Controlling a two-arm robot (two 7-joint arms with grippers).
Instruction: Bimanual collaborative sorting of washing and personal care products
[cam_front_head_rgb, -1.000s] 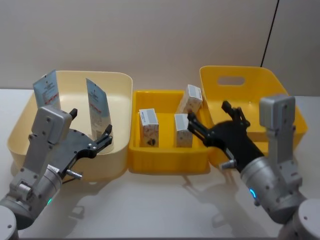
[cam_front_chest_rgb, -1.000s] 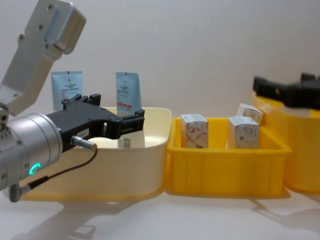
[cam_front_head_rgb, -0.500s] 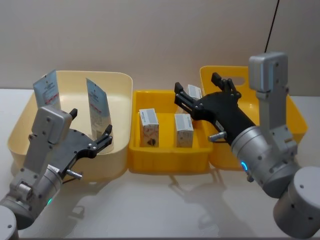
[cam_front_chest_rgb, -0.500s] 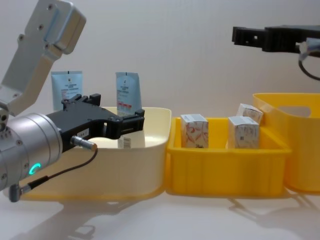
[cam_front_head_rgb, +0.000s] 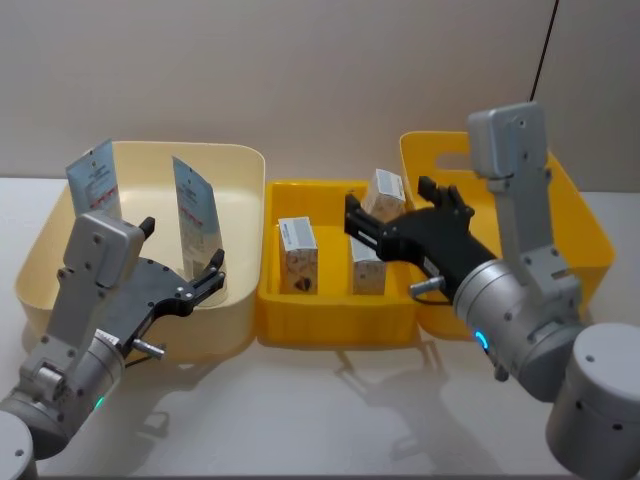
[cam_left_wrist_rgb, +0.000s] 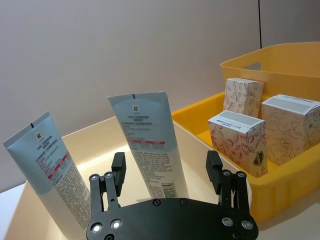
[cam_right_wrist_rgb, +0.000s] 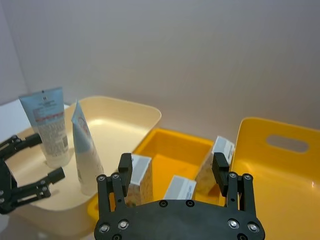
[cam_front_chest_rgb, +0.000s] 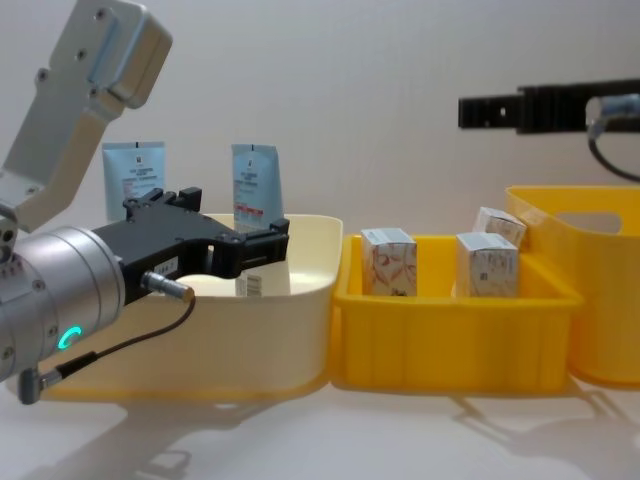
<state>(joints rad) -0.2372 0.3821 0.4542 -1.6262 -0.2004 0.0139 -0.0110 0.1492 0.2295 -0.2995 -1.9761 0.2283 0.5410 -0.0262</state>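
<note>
Now both of your grippers hang spread, holding nothing.
Nearest, on the left, your left gripper (cam_front_head_rgb: 182, 247) sits at the near side of the cream tub (cam_front_head_rgb: 240, 300), fingers wide apart, pointing at the right squeeze tube (cam_front_head_rgb: 196, 212). The left squeeze tube (cam_front_head_rgb: 98, 180) stands at the tub's far left. Your right gripper (cam_right_wrist_rgb: 172, 162) hovers well above the middle yellow tray (cam_front_head_rgb: 335, 325), jaws apart, over the far carton and the near carton (cam_front_head_rgb: 367, 278). The far carton (cam_front_head_rgb: 383, 195) leans in the tray's far right corner.

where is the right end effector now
In the head view the right end effector hovers open over the middle yellow bin, above its right-hand cartons.
</note>
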